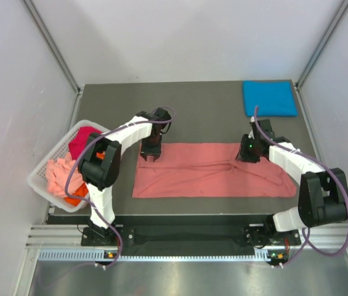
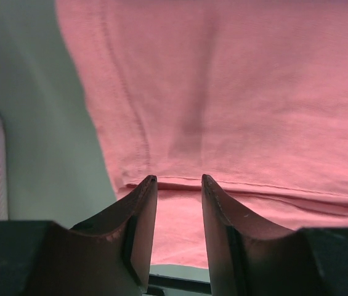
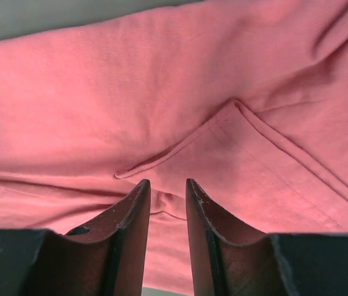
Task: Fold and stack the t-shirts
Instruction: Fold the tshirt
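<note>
Salmon shirt (image 1: pixel 210 172), soft, limp and light, lies flat on the table (image 1: pixel 204 108); left gripper (image 1: pixel 149 155) and right gripper (image 1: pixel 248 154) sit at its far edge, jaws spread and empty; best pinched at the hem

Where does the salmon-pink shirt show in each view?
Top external: salmon-pink shirt spread flat across mid-table.
Left wrist: shirt fills the upper right, hem near the bottom.
Right wrist: shirt fills nearly the whole frame.
Shared landmark: grey table bordering the shirt's edge.
</note>
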`<state>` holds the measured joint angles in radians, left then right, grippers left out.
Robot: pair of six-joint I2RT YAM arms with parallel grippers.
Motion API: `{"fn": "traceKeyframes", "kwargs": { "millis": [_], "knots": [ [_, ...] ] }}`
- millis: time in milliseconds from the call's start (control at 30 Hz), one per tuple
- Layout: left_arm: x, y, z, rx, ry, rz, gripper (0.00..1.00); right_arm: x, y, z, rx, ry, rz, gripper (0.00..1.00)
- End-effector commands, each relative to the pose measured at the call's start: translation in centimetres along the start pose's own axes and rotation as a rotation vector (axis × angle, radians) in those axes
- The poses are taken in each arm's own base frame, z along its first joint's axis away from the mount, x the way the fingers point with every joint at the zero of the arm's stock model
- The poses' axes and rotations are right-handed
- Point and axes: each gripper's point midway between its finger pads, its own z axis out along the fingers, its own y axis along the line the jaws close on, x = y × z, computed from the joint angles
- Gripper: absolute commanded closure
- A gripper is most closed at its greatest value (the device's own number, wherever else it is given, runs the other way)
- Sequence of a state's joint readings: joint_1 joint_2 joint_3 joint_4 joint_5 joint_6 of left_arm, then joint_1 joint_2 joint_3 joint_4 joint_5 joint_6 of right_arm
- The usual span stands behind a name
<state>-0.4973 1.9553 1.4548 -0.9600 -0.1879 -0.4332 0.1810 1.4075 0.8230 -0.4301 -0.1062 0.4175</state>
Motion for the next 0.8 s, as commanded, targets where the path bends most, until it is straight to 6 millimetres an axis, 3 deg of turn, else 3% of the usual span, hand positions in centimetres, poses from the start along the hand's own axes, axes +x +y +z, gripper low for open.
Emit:
{"fn": "traceKeyframes", "kwargs": {
  "millis": [0,167,333,600,767],
  "knots": [
    [0.1,1.8,-0.8,-0.074,-0.012,-0.036,0.60,-2.6,2.0,-0.3,-0.047,-0.058,-0.087,0.69],
    [0.2,3.1,-0.5,-0.112,-0.015,-0.062,0.60,-2.3,0.1,0.0,0.066,-0.042,-0.103,0.69],
    [0.7,4.4,0.8,-0.113,0.010,-0.096,0.60,-2.0,-0.3,0.3,0.072,-0.036,-0.135,0.67],
    [0.6,3.9,1.7,-0.056,0.022,-0.116,0.60,-0.6,-0.8,1.1,0.084,0.021,-0.145,0.65],
    [0.7,3.7,2.6,-0.052,0.036,-0.117,0.68,0.3,-1.2,1.8,0.092,0.044,-0.157,0.64]
  ]
}}
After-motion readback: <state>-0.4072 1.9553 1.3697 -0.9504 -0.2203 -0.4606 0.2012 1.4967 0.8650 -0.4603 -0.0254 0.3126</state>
